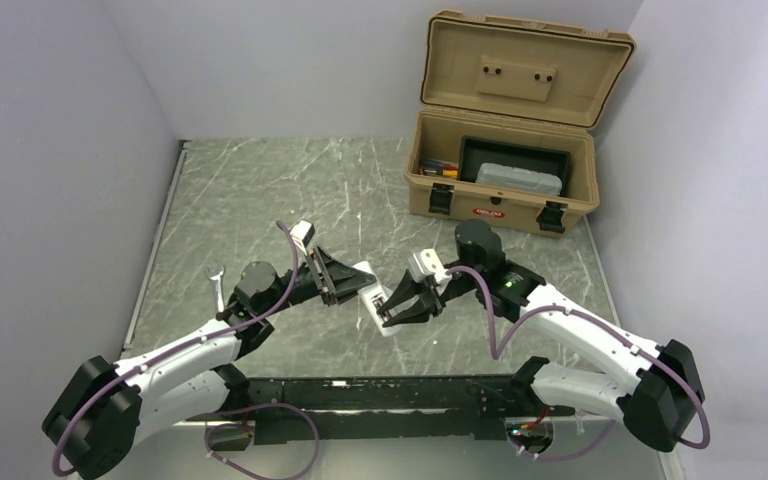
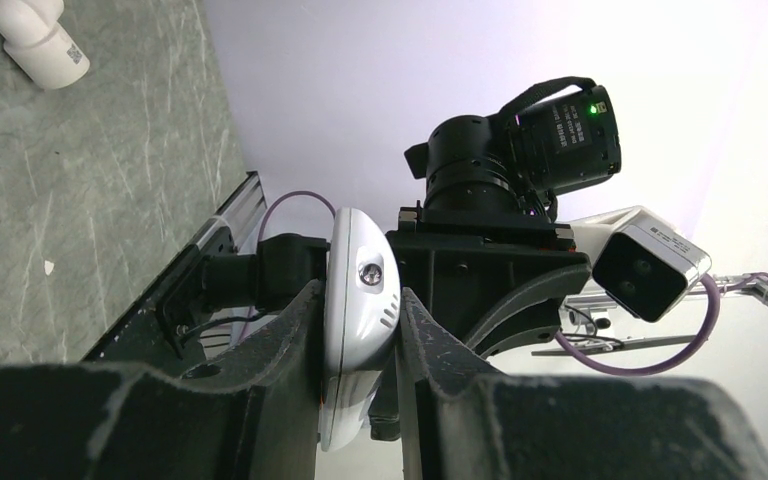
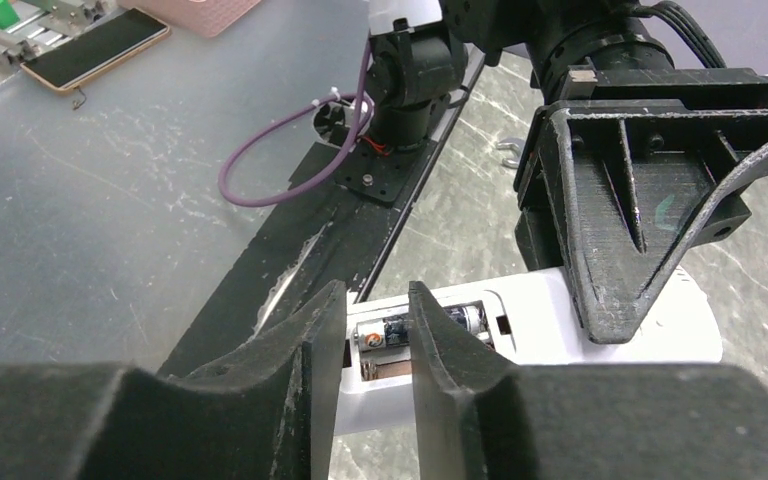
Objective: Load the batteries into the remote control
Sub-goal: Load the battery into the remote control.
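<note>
The white remote control (image 1: 376,303) is held well above the table's middle, back side up, battery bay open. My left gripper (image 1: 358,281) is shut on one end of it; in the left wrist view the remote control (image 2: 358,290) is pinched edge-on between the two fingers. My right gripper (image 3: 377,292) hovers at the open bay with its jaws a little apart and nothing between them. One dark battery (image 3: 385,333) lies in the far slot, partly hidden by a finger. The near slot (image 3: 392,369) shows a spring and a bare brown floor.
An open tan toolbox (image 1: 505,150) stands at the back right. A metal wrench lies on the marble table left of my left arm. A black rail (image 1: 380,395) runs along the near edge. Grey walls close in both sides.
</note>
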Robot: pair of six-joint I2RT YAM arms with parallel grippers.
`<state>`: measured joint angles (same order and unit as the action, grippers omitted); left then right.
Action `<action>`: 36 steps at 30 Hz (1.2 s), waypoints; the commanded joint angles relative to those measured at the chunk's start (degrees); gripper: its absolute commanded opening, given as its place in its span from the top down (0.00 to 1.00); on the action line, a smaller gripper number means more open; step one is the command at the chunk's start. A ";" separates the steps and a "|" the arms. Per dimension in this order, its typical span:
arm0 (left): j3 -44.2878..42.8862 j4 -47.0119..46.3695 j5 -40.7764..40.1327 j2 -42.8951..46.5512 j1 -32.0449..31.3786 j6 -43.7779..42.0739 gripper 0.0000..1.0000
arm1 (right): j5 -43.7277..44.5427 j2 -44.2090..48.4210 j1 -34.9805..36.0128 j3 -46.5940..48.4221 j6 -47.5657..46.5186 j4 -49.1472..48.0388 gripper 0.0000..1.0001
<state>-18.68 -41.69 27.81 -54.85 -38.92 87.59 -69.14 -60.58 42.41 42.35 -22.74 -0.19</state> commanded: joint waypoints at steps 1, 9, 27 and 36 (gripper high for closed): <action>-5.23 -11.36 3.12 3.08 -0.28 5.03 1.00 | 3.48 -2.20 -0.24 -0.89 0.08 3.78 0.65; -5.15 -8.69 2.91 3.69 -0.23 3.23 1.00 | 2.49 -2.28 -0.25 1.19 0.25 2.58 0.62; -4.14 -10.09 2.70 2.55 -0.20 3.42 1.00 | 3.14 9.07 -0.22 -0.17 10.75 -10.64 0.55; -3.68 -8.54 2.61 2.47 -0.27 2.01 1.00 | 10.64 12.95 -0.25 -3.93 15.81 -18.19 0.51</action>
<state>-20.60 -47.46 29.74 -53.30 -38.94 89.86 -63.99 -50.28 42.39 40.12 -10.09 -11.70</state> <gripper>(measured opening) 0.311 0.482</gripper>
